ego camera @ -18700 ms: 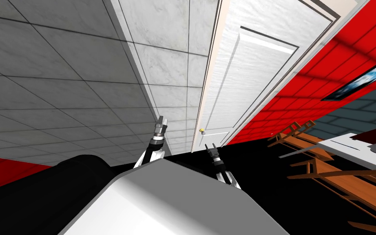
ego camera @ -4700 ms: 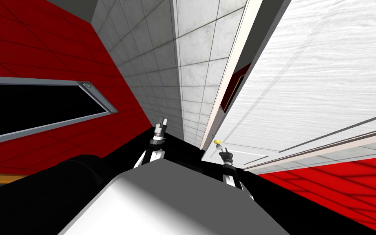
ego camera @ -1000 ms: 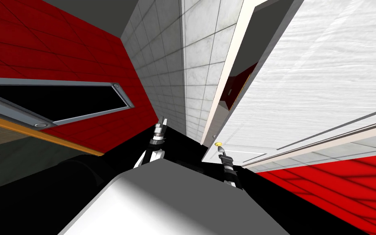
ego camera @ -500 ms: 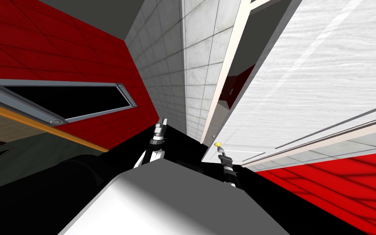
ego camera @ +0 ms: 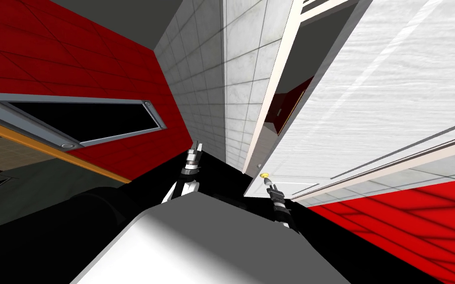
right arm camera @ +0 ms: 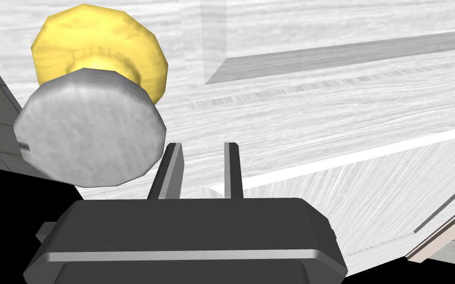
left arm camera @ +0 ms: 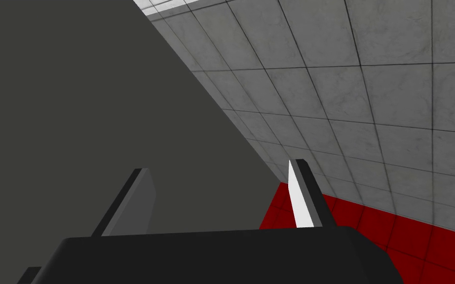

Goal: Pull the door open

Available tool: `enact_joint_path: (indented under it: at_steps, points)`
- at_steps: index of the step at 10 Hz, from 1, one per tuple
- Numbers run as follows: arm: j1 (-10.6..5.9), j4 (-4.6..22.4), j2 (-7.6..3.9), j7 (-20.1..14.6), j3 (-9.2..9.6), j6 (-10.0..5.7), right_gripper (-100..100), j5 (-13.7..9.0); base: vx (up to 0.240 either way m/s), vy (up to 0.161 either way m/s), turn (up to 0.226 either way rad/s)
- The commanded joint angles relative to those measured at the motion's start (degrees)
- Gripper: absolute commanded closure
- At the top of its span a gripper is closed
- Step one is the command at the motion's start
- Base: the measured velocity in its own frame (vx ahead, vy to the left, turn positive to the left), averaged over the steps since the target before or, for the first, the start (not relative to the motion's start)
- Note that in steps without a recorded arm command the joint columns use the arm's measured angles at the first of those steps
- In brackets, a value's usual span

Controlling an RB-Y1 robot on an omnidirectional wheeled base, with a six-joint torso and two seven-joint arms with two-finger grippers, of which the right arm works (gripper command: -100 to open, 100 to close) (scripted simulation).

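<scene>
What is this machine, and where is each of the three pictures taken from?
A simulated robot with two arms. The wide picture comes from a camera on its head, looking steeply down; the other two from cameras on its wrists, looking along each pincer. The right pincer is partly open with nothing between its fingers; the door knob, grey in front and yellow behind, sits just beside them on the white door, which stands ajar. The left pincer is open and empty, left of the door.
</scene>
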Motion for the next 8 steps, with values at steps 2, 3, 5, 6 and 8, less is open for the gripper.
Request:
enact_joint_path:
  at_steps: [2,3,5,6,8]
  points:
    - [0.07,-0.77,-1.33,-0.96,-0.13,1.63,-100,-0.59,0.031,0.07,-0.017]
    - [0.07,-0.77,-1.33,-0.96,-0.13,1.63,100,-0.59,0.005,-0.026,0.012]
    - [0.07,-0.77,-1.33,-0.96,-0.13,1.63,100,-0.59,-0.009,-0.01,0.007]
    - [0.07,-0.77,-1.33,-0.96,-0.13,1.63,100,-0.59,-0.005,-0.006,-0.003]
    - [0.07,-0.77,-1.33,-0.96,-0.13,1.63,100,-0.59,0.0,0.0,0.0]
